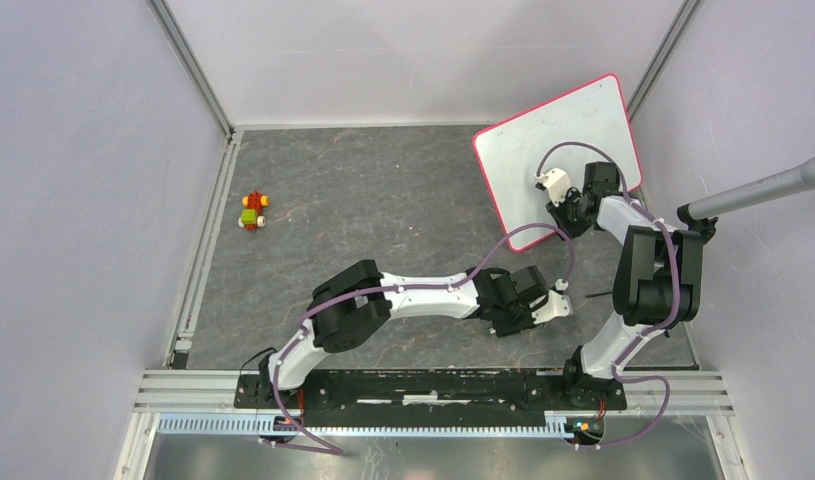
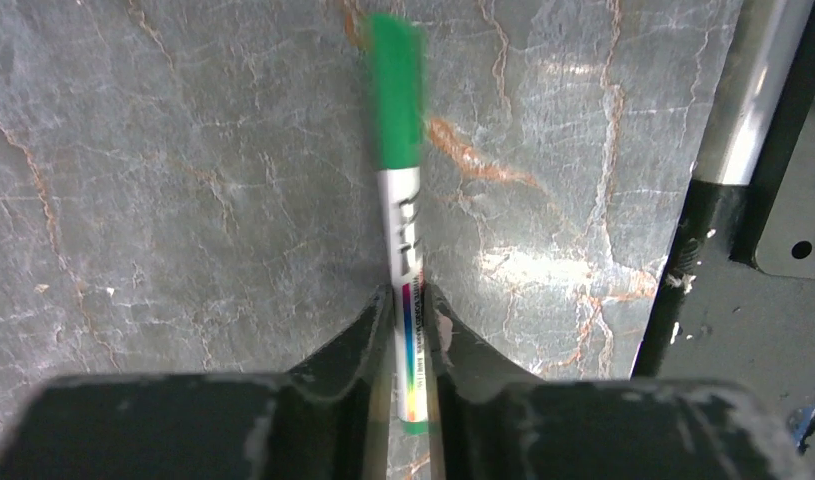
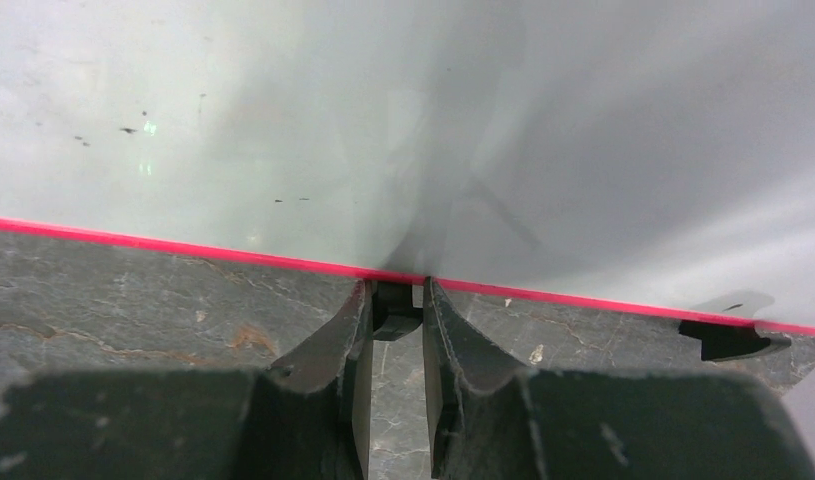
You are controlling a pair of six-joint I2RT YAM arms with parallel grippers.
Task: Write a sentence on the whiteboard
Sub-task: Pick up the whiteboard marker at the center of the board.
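The whiteboard (image 1: 558, 130) lies at the back right, glossy white with a red-pink rim. It fills the top of the right wrist view (image 3: 383, 120). Its face is blank and no green sentence shows on it. My right gripper (image 1: 570, 207) is at the board's near edge. In its wrist view (image 3: 395, 290) its jaws stand narrow, pinching a small black tab (image 3: 393, 305) at the rim. My left gripper (image 1: 561, 300) hovers low over the table at centre right. In its wrist view (image 2: 408, 295) it is shut on a white marker (image 2: 403, 215) with a green cap (image 2: 396, 90) pointing away.
A small red, yellow and green toy (image 1: 253, 212) lies at the left. A grey pole (image 1: 763, 190) juts in from the right wall. A metal frame rail (image 2: 748, 90) and black base plate are right of the marker. A second black tab (image 3: 733, 338) sits by the board's rim.
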